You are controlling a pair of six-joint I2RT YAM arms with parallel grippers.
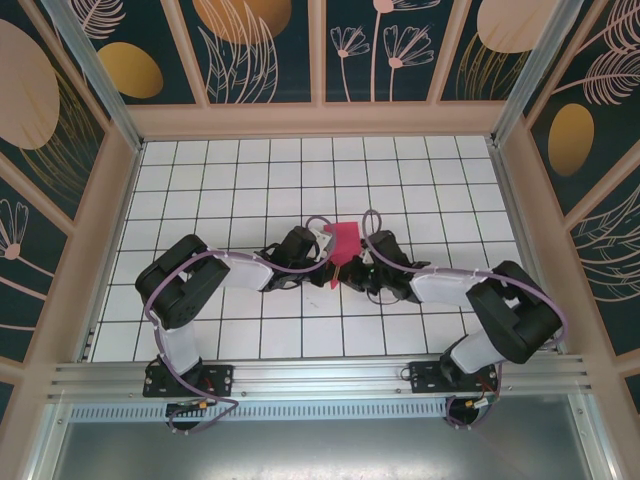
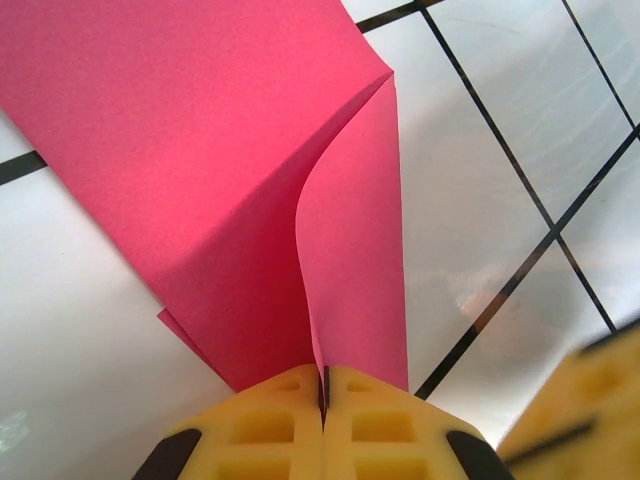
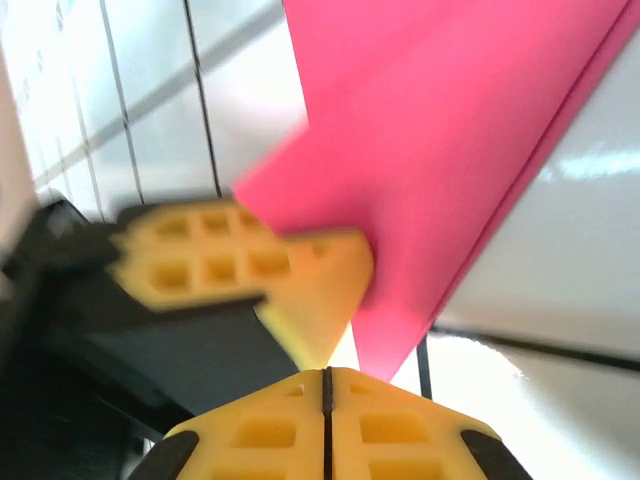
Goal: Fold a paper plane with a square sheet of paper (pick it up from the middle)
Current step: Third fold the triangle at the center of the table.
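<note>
At centre, paper (image 2: 200, 150), left end effector (image 2: 323, 385) pinching

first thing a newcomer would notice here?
The bright pink paper, sitting between the two arms in the middle of the white tiled table. In the left wrist view the left gripper is shut on it, with two curved layers rising from the pinch. The right gripper is shut right by the paper's lower corner; whether it grips it is unclear.
</note>
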